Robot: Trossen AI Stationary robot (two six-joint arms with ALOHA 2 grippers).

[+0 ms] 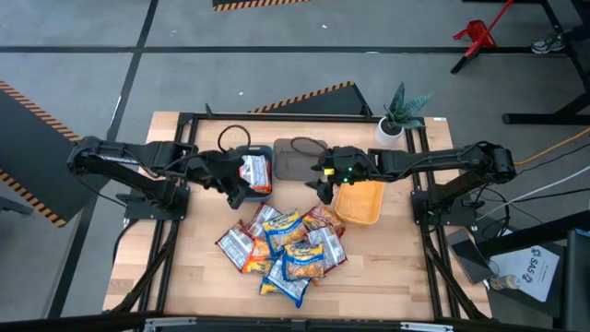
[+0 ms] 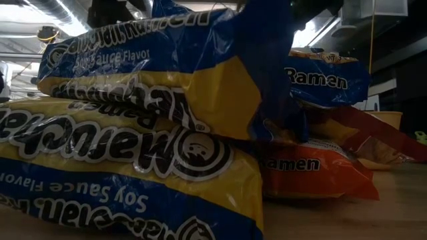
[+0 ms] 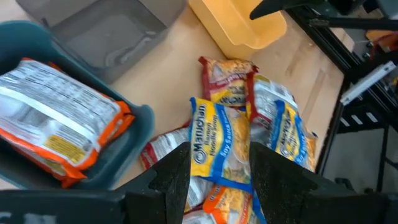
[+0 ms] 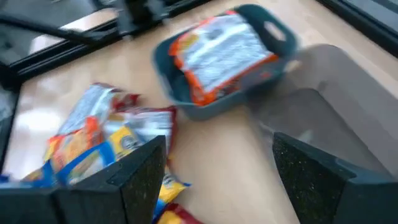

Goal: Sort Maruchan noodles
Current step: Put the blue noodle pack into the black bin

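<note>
Maruchan noodles: one orange-edged packet lying flat in the teal tray; the rest in a loose heap on the desk, about ten, the exact count hidden by overlap. Yellow-and-blue soy sauce packets lie on top, with red-and-silver and orange ones around and beneath them.

Trays: three in a row. The teal tray sits just beside the left jaws; the grey tray stands between the two grippers with nothing in it; the yellow-orange tray, also holding nothing, sits just beside the right jaws.

Left jaws: apart, clamped on nothing, above the desk between the teal tray and the heap. Right jaws: apart, clamped on nothing, at the near corner of the grey tray, the heap on the near side of them.

Surface: pale wooden desk in a black metal frame; one small potted plant at its far right corner. Room: grey floor with hazard-striped tape.
</note>
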